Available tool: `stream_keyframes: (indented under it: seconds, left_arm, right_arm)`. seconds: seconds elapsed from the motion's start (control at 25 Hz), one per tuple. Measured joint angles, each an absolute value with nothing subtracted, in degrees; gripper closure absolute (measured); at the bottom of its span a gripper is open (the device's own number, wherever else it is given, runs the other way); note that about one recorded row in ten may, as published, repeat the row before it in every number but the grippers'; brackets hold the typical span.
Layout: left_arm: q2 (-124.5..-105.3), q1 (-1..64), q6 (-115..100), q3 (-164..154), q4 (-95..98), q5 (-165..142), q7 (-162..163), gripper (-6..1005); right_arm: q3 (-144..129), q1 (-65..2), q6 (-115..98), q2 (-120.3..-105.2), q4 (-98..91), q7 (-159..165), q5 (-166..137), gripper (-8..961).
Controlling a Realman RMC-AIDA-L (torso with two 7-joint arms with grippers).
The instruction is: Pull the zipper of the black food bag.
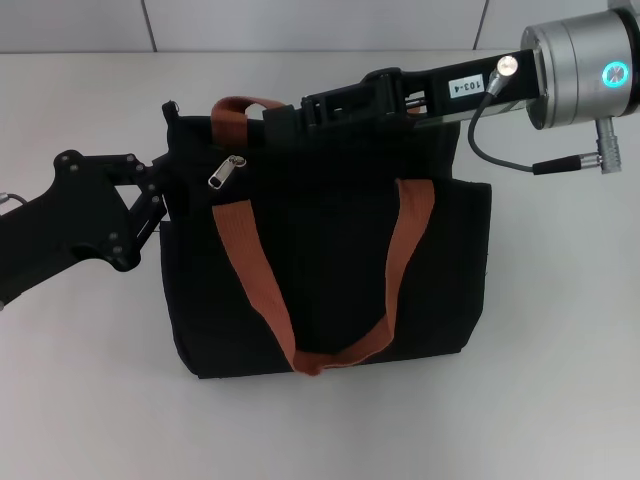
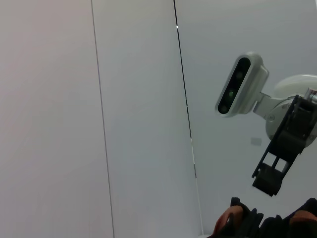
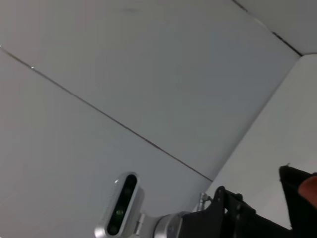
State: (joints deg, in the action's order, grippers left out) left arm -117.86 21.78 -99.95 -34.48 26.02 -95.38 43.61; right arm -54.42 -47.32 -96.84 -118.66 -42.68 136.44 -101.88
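Standing black food bag (image 1: pixel 330 270), silver zipper (image 1: pixel 226 171) top left.

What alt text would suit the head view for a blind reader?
A black bag with orange handles stands on a white table. The left tool is at its left edge, near the silver zipper; the right tool reaches over its top edge.

Bright, even light; soft shadows, sharp focus.

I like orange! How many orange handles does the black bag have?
2. The front handle hangs in a loop down the bag's front. The back handle peeks over the top edge, mostly hidden behind the right claw.
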Motion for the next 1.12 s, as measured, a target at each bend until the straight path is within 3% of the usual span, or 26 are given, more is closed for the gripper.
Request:
stream_keyframes:
  seconds: [0.2,1.12]
  left_arm:
    - [-117.86,21.8,-100.0,-34.5,26.1,-95.0,43.6,963]
    - [-118.47,22.0,-102.1,-34.5,25.4,-94.4,40.7,957]
  right_arm:
    - [-55.1,-47.7,-95.5,-118.74,-42.5,138.3,-103.2,534]
    - [-62.0,-49.3,-89.3,-119.34,-42.0,143.2,-103.9,534]
